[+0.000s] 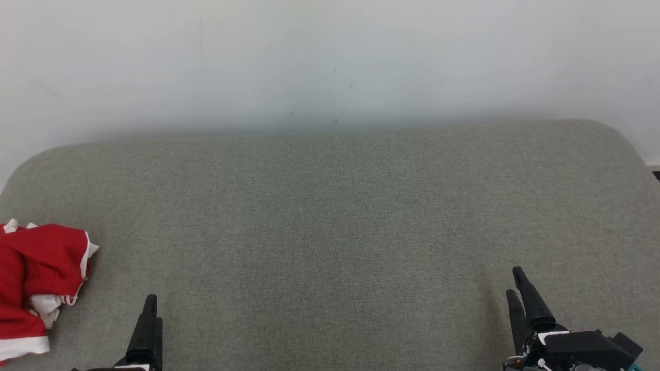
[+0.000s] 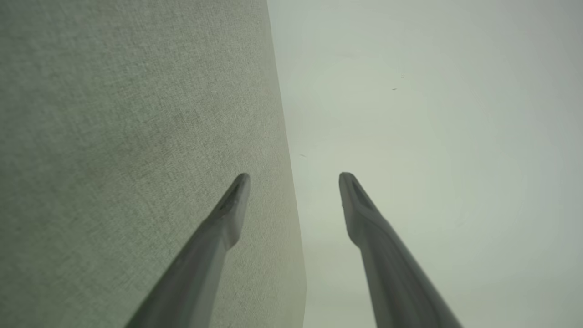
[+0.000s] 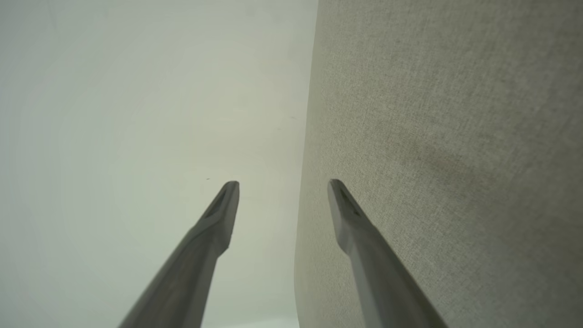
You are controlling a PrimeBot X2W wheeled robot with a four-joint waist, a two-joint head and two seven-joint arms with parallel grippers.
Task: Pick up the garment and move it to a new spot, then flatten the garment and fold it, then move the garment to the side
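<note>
A bare indoor room, home or test bay, hard to tell.
A grey-green woven cushion (image 1: pixel 330 216) with rounded corners spreads ahead of the left claw (image 1: pixel 153 309) and right claw (image 1: pixel 513 282); beyond their tips stands a scuffed pale wall (image 1: pixel 330 62).

garment (image 1: pixel 36 263): soft red cloth, white trim
padded surface (image 1: pixel 330 232): grey woven cloth, matt, slightly rough
wall (image 1: pixel 330 51): smooth, matt
left gripper fingers (image 2: pixel 223 223): dark, smooth, matt

Head camera overlooking grey cushion (image 1: pixel 330 206), wrist cameras low along it, facing wall (image 1: pixel 330 62)
</note>
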